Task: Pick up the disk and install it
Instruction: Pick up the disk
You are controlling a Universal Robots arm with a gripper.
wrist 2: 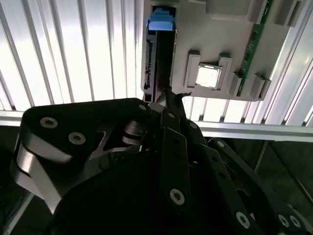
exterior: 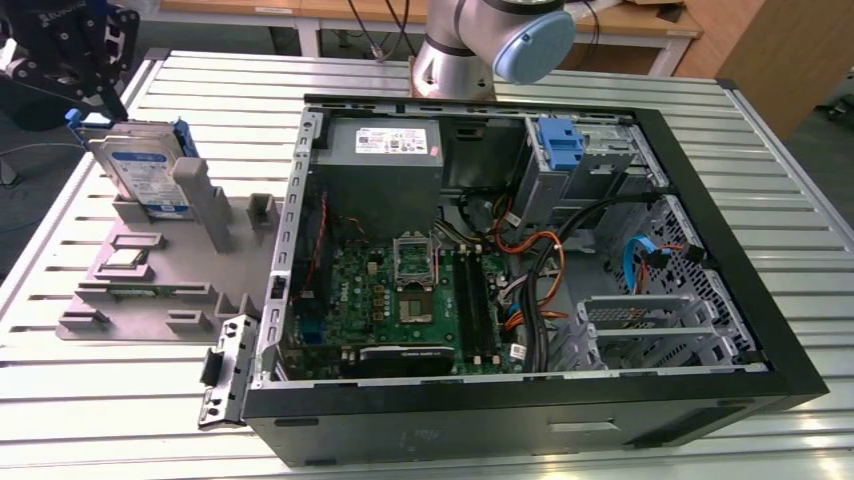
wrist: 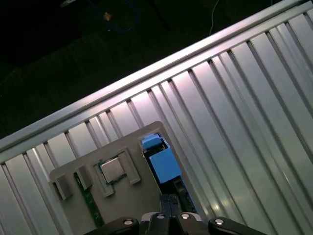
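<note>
End effector [wrist 2: 172, 96], black linkage, hangs over disk [exterior: 140, 170] upright in grey fixture [exterior: 180, 265] by table [exterior: 120, 420] edge; opening: cannot tell. Likely risk: off-centre descent strikes disk rim, tipping it.

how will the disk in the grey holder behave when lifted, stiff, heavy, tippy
The disk looks metal, so probably rigid and heavy for its size. It stands on edge in the grey holder, so a sideways push may tip or jam it. Its blue plastic bracket may flex slightly.
</note>
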